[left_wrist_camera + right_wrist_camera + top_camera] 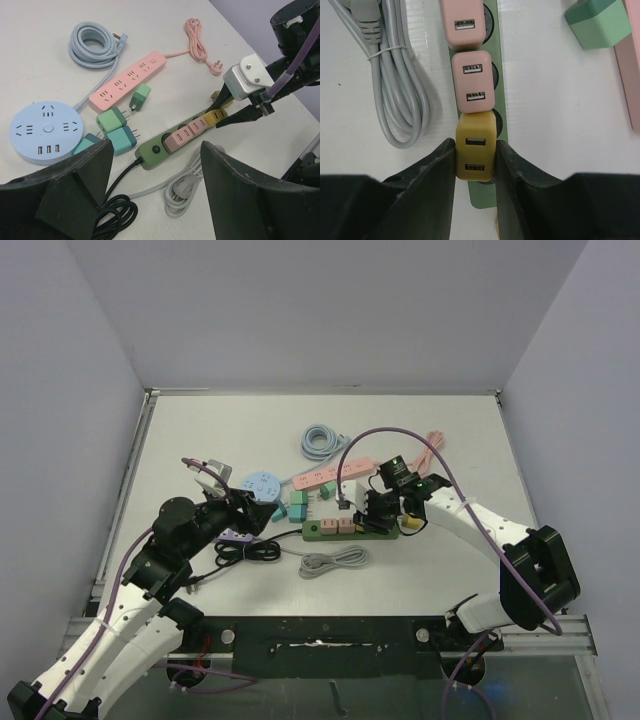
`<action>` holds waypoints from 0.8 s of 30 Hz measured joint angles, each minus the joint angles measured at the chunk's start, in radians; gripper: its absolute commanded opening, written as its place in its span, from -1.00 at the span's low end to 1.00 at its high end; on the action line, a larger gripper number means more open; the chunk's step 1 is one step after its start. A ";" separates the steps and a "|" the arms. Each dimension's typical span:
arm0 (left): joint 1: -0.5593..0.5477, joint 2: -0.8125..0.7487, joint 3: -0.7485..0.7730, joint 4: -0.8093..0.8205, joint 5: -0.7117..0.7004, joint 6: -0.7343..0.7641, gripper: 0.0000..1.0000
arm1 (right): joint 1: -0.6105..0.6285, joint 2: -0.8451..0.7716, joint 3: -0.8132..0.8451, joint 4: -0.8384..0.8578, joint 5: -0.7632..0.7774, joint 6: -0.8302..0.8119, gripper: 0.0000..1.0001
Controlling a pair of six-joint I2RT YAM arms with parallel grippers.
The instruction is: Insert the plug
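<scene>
From above: left gripper [252,512] spread wide over the table [200,440], just beside a round blue power hub [262,484], holding nothing. Right gripper [373,514] down at the right part of the green power strip [318,532]; item between its fingers too small to make out here. Also lying about: pink power strip [330,476], coiled blue cable [320,440], pink cord [432,448], grey cable [333,561], black cord [245,551], teal adapters [297,505]. Arm bases partly cut off at the bottom edge.

From the left wrist: own dark fingers [75,185] filling the lower corners, far apart, nothing clasped between them. Yellow plug adapter [216,116] at the far end of the green strip, in line after two pink adapters [182,136], pinched by the other arm's fingertips. Part of the black cord hidden behind the left finger.

From the right wrist: fingers pressed against both sides of the yellow adapter, gripping it. Adapter standing on the strip, touching the nearer pink one. Prongs hidden underneath, so cannot tell how deep in the socket. Strip's near end visible between the fingers. Teal adapter and pink strip cut off at upper right, grey cable at the top.
</scene>
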 measured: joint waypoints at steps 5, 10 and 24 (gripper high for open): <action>0.000 -0.003 0.000 0.004 0.000 0.000 0.38 | -0.007 0.004 0.000 -0.002 -0.013 -0.016 -1.00; 0.000 -0.016 -0.001 0.005 0.000 0.001 0.38 | -0.008 0.016 0.005 0.005 -0.009 -0.022 -1.00; 0.000 -0.023 -0.013 0.009 0.000 0.002 0.38 | 0.003 0.056 0.085 -0.124 0.036 -0.049 -1.00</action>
